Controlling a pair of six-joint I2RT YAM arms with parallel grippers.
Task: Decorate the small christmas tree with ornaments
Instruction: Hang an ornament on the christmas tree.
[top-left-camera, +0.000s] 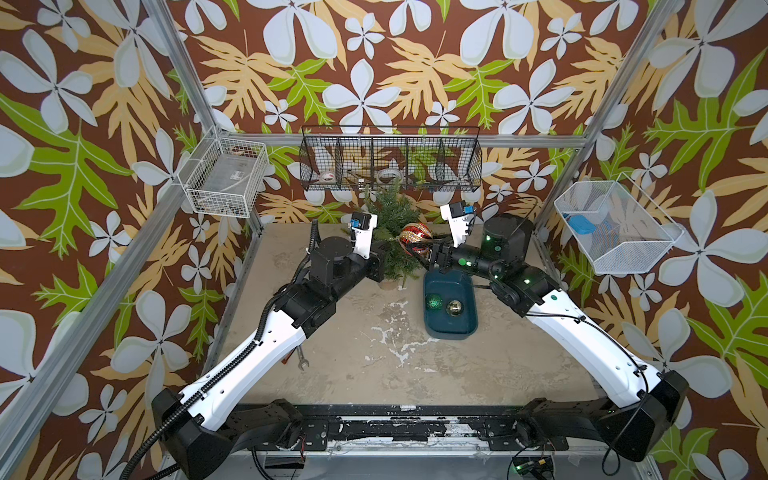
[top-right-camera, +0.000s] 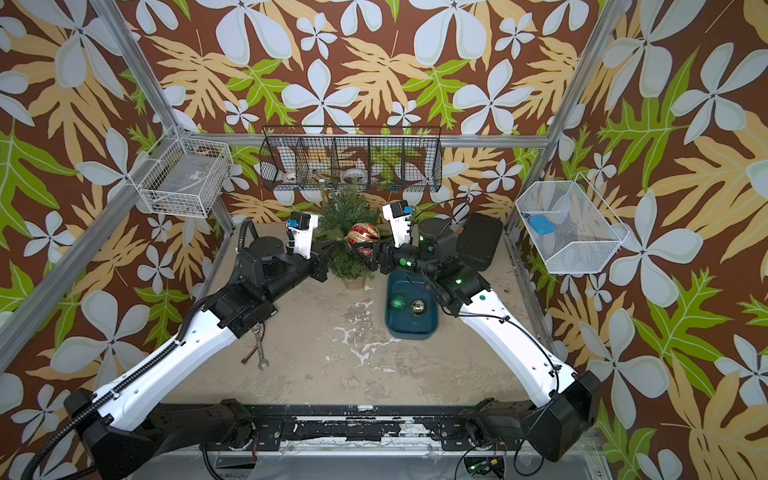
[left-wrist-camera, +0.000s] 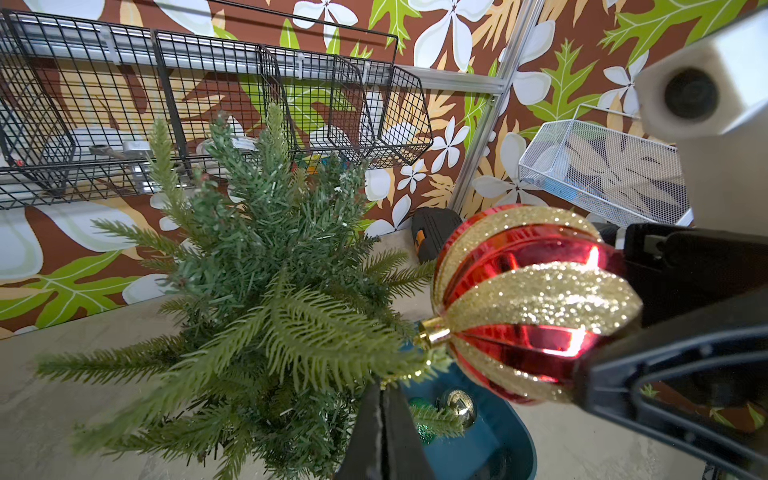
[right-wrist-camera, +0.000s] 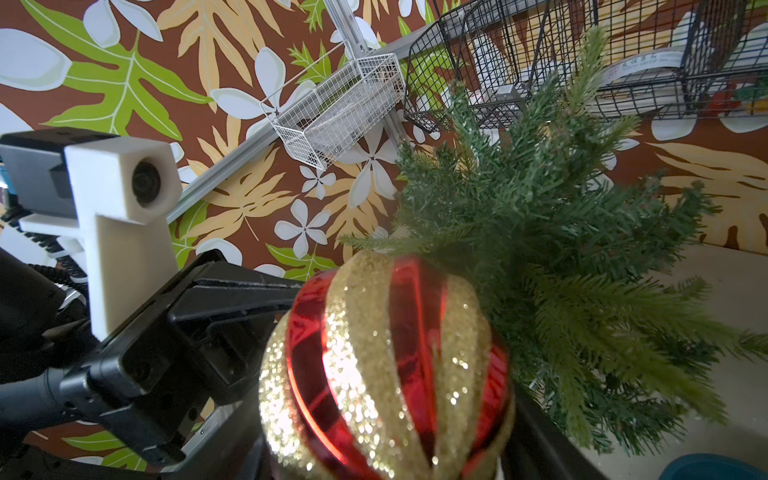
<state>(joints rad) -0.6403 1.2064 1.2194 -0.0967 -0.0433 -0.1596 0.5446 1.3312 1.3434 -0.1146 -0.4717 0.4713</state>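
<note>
Well back on the table (top-left-camera: 374, 365), at its middle, the small christmas tree (top-left-camera: 390, 216) stands upright, its long axis vertical, pot down and tip up. Against the branches on its right side, the red-and-gold bauble (top-left-camera: 416, 237) is held sideways, its gold cap pointing level into the needles. The right gripper (top-left-camera: 419, 250) is clamped around this bauble. The left gripper (left-wrist-camera: 381, 399) has its tips pressed together at a low branch just beside the cap; whether it pinches anything cannot be told.
</note>
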